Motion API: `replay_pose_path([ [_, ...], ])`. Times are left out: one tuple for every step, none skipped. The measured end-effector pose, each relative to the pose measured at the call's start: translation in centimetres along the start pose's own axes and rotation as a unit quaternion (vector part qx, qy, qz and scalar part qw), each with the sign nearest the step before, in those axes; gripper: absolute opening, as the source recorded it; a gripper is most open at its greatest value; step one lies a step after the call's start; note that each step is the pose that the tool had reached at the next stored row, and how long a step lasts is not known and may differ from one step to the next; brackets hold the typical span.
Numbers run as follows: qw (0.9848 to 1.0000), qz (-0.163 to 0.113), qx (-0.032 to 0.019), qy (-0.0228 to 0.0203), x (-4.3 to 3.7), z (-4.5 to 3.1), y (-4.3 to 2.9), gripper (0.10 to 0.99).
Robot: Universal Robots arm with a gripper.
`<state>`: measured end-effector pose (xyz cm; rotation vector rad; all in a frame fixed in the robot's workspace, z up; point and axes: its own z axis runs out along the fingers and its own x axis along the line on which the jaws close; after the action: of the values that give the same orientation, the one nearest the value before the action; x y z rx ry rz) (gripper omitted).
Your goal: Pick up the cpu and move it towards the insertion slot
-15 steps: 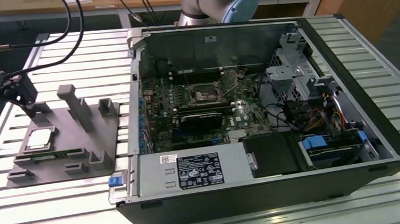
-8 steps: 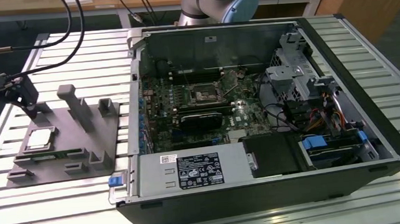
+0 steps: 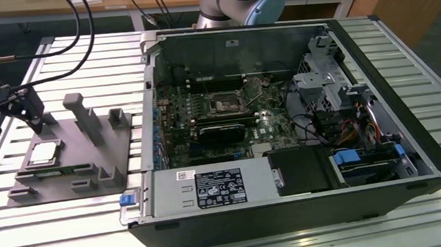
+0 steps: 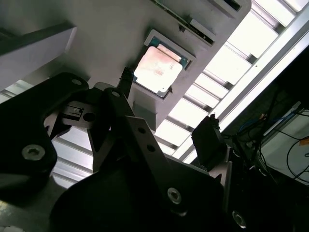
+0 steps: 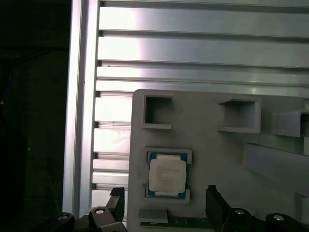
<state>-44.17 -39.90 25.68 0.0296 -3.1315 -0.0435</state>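
Note:
The cpu lies flat in a recess of the grey plastic fixture at the exterior view's left, its silver top facing up. My gripper hangs just above the fixture's far end, a little beyond the cpu and clear of it. In both wrist views the cpu sits close ahead of the gripper, whose black fingers stand wide apart and open with nothing between them. The insertion slot is the square silvery socket on the motherboard inside the open case.
The open computer case fills the middle and right of the slatted metal table. Upright posts rise from the fixture near the gripper. A thin green memory strip lies just in front of the cpu. Black cables hang at the back left.

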Motion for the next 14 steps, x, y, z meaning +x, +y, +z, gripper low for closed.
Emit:
replay_pose_path([
  [1.0, 0.0, 0.0001, 0.0, 0.0, 0.1, -0.01, 0.765],
  [1.0, 0.0, 0.0002, 0.0, 0.0, 0.19, -0.02, 0.765],
  [1.0, 0.0, 0.0003, 0.0, 0.0, 0.28, -0.04, 0.765],
  [1.0, 0.0, 0.0004, 0.0, 0.0, 0.35, -0.05, 0.765],
  [1.0, 0.0, 0.0005, 0.0, 0.0, 0.44, -0.06, 0.765],
  [1.0, 0.0, 0.0007, 0.0, 0.0, 0.52, -0.06, 0.765],
  [1.0, 0.0, 0.0009, 0.0, 0.0, 0.6, -0.07, 0.765],
  [1.0, 0.0, 0.001, 0.0, 0.0, 0.67, -0.08, 0.765],
  [1.0, 0.0, 0.0012, 0.0, 0.0, 0.76, -0.08, 0.765],
  [1.0, 0.0, 0.0013, 0.0, -0.01, 0.84, -0.09, 0.765],
  [1.0, 0.0, 0.0015, 0.0, -0.01, 0.93, -0.1, 0.765],
  [1.0, 0.0, 0.0016, 0.0, -0.01, 1.03, -0.1, 0.765],
  [1.0, 0.0, 0.0018, 0.0, -0.01, 1.11, -0.11, 0.765],
  [1.0, 0.0, 0.0019, 0.0, -0.01, 1.2, -0.11, 0.765],
])
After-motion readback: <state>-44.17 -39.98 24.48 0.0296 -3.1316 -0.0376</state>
